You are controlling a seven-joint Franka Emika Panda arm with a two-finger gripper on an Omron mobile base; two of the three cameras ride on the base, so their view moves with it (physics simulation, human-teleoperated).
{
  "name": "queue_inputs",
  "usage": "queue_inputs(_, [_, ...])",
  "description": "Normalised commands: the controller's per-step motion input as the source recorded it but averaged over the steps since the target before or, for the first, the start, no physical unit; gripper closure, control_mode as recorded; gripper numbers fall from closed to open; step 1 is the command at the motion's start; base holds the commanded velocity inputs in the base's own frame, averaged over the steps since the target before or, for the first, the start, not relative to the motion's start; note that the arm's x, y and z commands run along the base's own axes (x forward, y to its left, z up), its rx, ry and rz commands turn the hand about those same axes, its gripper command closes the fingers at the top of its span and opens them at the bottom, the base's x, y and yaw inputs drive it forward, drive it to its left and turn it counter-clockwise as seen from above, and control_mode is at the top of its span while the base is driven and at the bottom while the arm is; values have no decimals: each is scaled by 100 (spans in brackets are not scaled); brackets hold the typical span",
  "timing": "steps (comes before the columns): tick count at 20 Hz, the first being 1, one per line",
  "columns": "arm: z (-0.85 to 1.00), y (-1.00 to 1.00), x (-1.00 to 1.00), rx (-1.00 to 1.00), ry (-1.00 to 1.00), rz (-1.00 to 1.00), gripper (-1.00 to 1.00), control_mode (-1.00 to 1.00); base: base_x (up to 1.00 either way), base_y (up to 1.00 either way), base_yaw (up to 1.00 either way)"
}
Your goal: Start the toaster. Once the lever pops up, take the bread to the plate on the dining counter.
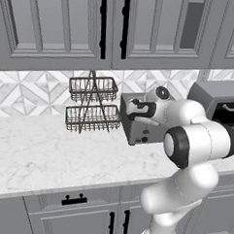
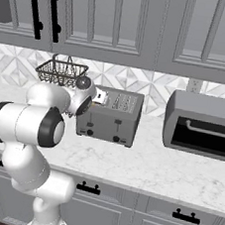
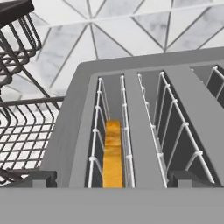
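the toaster stands on the marble table near the back wall, a two-tier wire basket just beside it on one side and a grey microwave near on the other; the table in front lies bare to its front edge. the pincer hangs spread above the toaster's top, one fingertip on either side of a slot. one orange-yellow bread slice sits upright, sunk deep between the white wire guides of that slot. four slots, one slice, two dark round knobs on the front.
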Motion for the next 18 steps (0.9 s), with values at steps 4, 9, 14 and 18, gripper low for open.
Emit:
queue_inputs(4, [0, 0, -26, 0, 0, 0, -100, -100, 0, 0, 0])
queue_inputs(9, [0, 0, -23, 0, 0, 0, -100, -100, 0, 0, 0])
queue_inputs(14, [0, 0, 0, -1, 0, 0, -100, -100, 0, 0, 0])
queue_inputs(18, [0, 0, 16, 0, 0, 0, -100, -100, 0, 0, 0])
